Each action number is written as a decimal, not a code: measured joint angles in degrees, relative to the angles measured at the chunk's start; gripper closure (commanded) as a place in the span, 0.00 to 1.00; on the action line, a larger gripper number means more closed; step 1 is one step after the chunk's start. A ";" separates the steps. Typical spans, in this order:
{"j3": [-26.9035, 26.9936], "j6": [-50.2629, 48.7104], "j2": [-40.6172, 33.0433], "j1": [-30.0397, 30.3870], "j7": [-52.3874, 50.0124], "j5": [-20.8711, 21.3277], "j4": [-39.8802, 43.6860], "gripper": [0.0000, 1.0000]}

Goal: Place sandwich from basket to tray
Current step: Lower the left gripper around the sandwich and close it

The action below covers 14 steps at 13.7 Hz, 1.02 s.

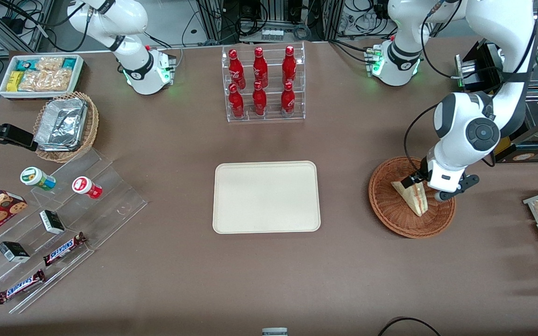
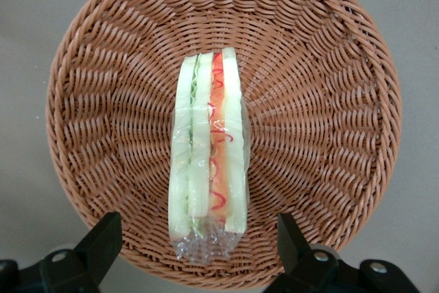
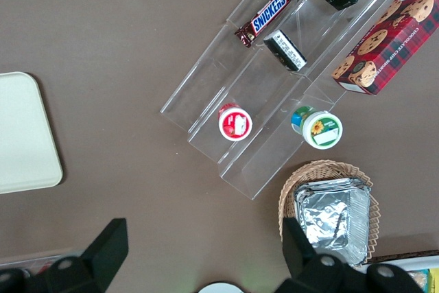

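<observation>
On the brown table [image 1: 180, 154], toward the parked arm's end, a clear acrylic stepped stand [image 1: 59, 233] carries chocolate bars, small black boxes and two little lidded cups. A lighter tan wicker basket of silver foil trays [image 1: 66, 125] sits just beside it, farther from the front camera. In the middle of the table lies the flat cream-beige rectangular tray with rounded corners [image 1: 266, 196], bare, and farther from the camera stands a clear rack of red bottles [image 1: 263, 84].

Toward the working arm's end sits the round reddish-brown woven wicker basket [image 1: 390, 210]. In it lies the triangular wrapped sandwich of pale bread with red and green filling [image 2: 208, 156], cut edge upward, reaching from the basket's middle toward its rim. The left arm's end effector [image 2: 199, 245] hangs just above the basket, over the sandwich's wide end. Its two black fingers [image 2: 103, 241] are spread wide, one on each side of the sandwich, clear of the wrapper and holding nothing.
</observation>
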 measured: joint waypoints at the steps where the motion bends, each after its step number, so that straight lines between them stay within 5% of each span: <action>1: 0.00 1.45 0.01 -0.06 -0.11 0.00 -0.65 0.00; 5: 0.02 7.34 0.93 -0.14 -0.23 0.00 -3.67 0.05; 6: 0.06 8.36 1.52 -0.14 -0.24 0.00 -3.91 0.17; 8: 0.15 10.29 2.94 -0.14 -0.32 0.00 -4.17 0.88; 9: 0.20 11.04 3.53 -0.14 -0.54 0.00 -4.32 1.00; 14: 0.71 10.52 2.94 -0.14 -0.72 0.22 -4.44 1.00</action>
